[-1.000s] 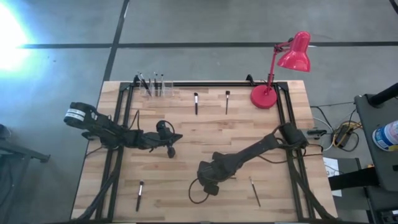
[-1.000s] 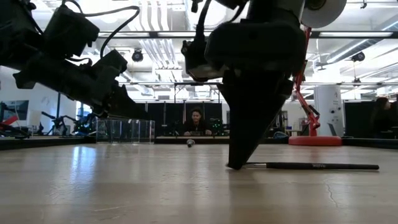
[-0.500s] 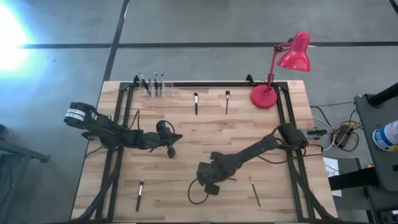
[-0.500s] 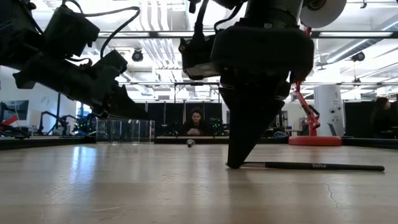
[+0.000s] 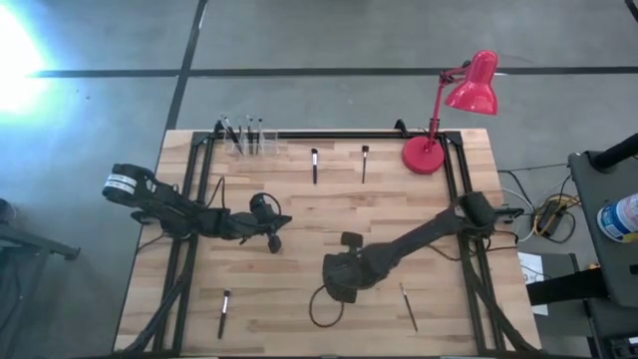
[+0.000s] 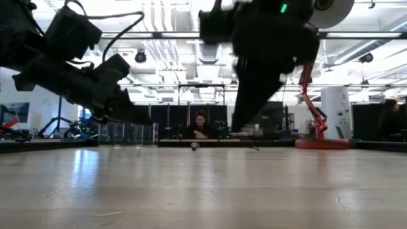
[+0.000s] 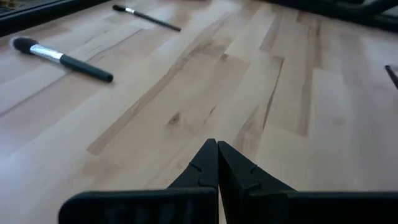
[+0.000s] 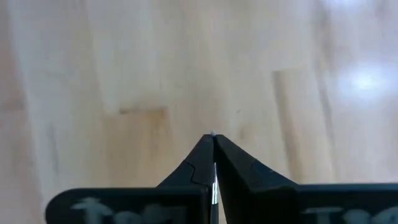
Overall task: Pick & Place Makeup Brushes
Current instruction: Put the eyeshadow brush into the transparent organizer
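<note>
We see the right gripper [image 8: 213, 142] clenched tight, raised off the table [image 5: 299, 204] near its front middle. A thin pale sliver shows between its fingers [image 8: 239, 180] in the right wrist view, and we cannot tell whether that is a brush. The nearest brush [image 5: 409, 306] lies flat on the wood just beside this gripper, on the side of its own arm's base, with nothing between them. A loop of cable [image 5: 324, 309] hangs just in front of the gripper. The front-left brush [image 5: 224, 312] lies alone well off on its other side. Beyond the gripper, towards the far edge, two brushes [image 5: 314, 165] lie side by side but apart. Farther along that edge to the left stands a clear holder [image 5: 247, 145] with several brushes upright in it. The left gripper [image 7: 217, 146] is closed on nothing and hangs above the boards between the right gripper and that holder. Its arm ends just short of the direct line there. A red lamp [image 5: 423, 155] stands at the far right corner, well clear of both grippers. In the low view a person [image 6: 201, 124] sits in the room behind the table.
</note>
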`<move>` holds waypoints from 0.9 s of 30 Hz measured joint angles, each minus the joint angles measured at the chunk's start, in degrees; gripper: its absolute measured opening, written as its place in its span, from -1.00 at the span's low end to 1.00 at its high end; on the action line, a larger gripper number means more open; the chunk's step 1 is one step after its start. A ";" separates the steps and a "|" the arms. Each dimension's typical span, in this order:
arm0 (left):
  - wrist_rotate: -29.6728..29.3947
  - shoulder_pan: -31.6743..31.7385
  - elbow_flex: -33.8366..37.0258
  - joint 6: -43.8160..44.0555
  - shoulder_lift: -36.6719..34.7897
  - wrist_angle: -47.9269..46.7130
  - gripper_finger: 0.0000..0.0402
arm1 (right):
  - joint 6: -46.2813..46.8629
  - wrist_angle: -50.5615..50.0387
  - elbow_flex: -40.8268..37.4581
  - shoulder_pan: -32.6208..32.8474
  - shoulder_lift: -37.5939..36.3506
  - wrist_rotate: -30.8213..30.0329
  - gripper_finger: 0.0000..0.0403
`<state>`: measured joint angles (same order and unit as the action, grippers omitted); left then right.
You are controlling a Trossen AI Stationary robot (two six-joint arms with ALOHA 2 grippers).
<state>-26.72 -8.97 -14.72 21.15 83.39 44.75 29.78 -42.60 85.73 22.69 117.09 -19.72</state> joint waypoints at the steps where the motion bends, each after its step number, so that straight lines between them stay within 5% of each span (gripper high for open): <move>1: 0.03 -0.22 0.01 0.01 -0.05 0.63 -1.00 | -0.03 0.75 -1.00 0.31 -1.33 -1.70 -0.96; 7: 6.80 -3.71 0.07 -4.77 -0.08 9.76 -1.00 | -2.77 16.26 -12.21 1.35 -11.50 -9.33 -0.96; 14: 8.88 -7.97 -2.05 -9.24 -0.12 16.09 -1.00 | -16.28 56.49 -29.72 1.32 -21.83 -11.89 -0.96; 20: 8.90 -8.67 -7.27 -10.10 -0.12 14.90 -0.85 | -27.57 88.73 -39.39 0.35 -23.22 -11.54 -0.96; 27: 10.53 -9.27 -12.89 -14.33 0.68 14.49 -0.57 | -30.63 98.37 -41.42 -0.13 -23.22 -8.47 -0.96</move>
<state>-16.20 -18.24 -27.61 6.82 84.07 59.24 -0.86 55.77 44.30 22.55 93.86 -28.18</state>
